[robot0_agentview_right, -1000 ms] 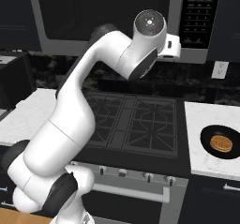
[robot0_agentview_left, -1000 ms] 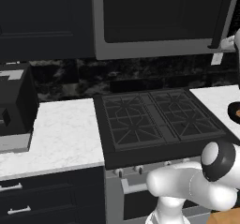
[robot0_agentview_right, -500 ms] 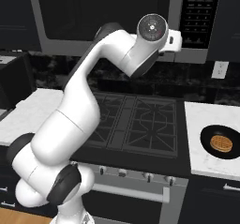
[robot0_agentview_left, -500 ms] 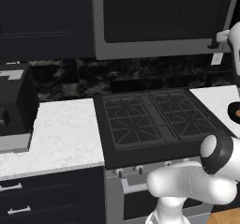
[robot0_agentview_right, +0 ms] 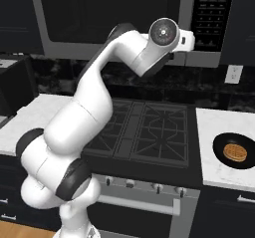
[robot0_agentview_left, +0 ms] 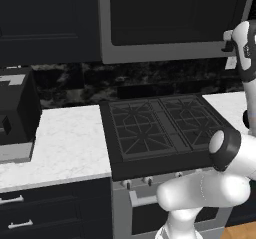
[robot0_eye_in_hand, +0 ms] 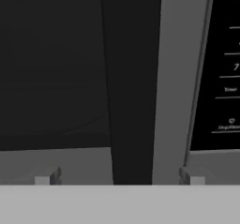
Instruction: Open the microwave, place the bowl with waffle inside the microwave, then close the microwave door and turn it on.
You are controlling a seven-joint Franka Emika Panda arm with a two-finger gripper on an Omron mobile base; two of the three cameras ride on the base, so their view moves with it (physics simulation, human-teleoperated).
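Above the stove (robot0_agentview_right: 144, 132), the microwave (robot0_agentview_right: 124, 23) keypad's labels blur; the tool (robot0_eye_in_hand: 119, 178) is spread apart.

Dark cabinets (robot0_agentview_left: 47, 23), white marble counter (robot0_agentview_left: 65, 140), black stove (robot0_agentview_right: 144, 132), perhaps wooden floor (robot0_agentview_left: 240, 231).

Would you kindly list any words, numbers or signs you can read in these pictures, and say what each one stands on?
"7": on the black control panel of the microwave, in the hand view.
Small white words lower on that panel: "Timer", and below it what looks like "Stop/Clear".
Rows of white key labels on the control panel in the right base view: too small to read.
Nothing readable elsewhere.
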